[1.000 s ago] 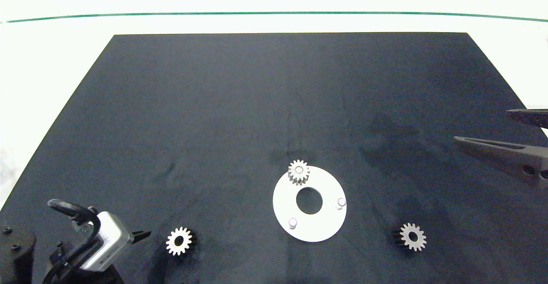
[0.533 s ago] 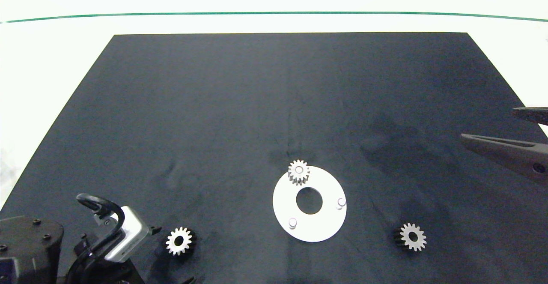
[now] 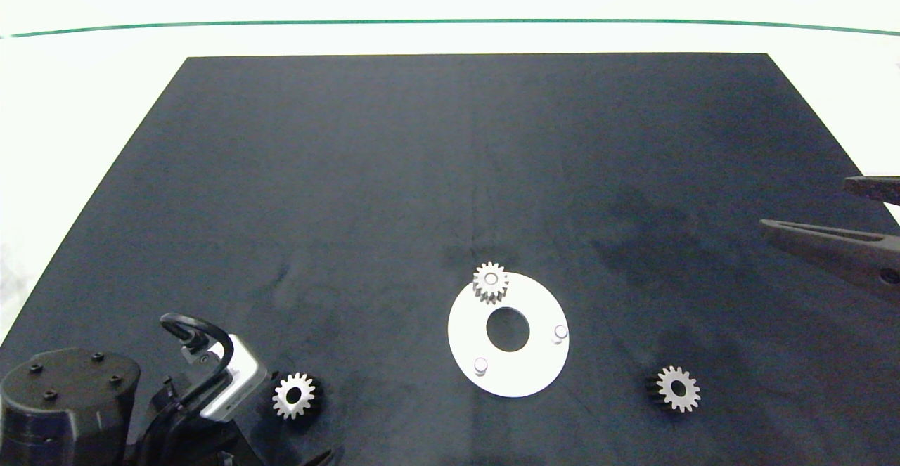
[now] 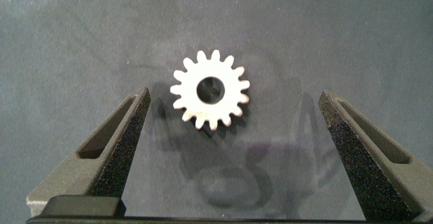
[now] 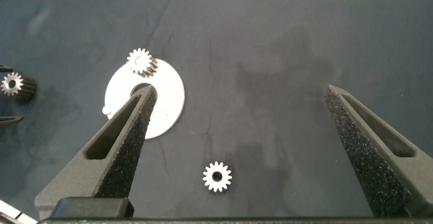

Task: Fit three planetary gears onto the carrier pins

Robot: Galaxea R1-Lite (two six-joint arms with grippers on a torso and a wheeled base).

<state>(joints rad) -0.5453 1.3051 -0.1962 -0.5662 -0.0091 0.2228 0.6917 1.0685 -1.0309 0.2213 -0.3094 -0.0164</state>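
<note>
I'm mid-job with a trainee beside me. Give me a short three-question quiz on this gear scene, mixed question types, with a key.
1. True or false: one planetary gear already sits on a pin of the white disc.
2. How many carrier pins are bare? A) none B) one C) two
3. Fill in: the left hand is open above the loose gear at the ____ side of the disc.

Key:
1. True. It is on the far pin.
2. C. The near pin and the right pin carry nothing.
3. Left. That gear lies flat on the black mat between the fingers; the other loose gear lies to the right, and the right hand is open higher up at the mat's right edge.
</note>
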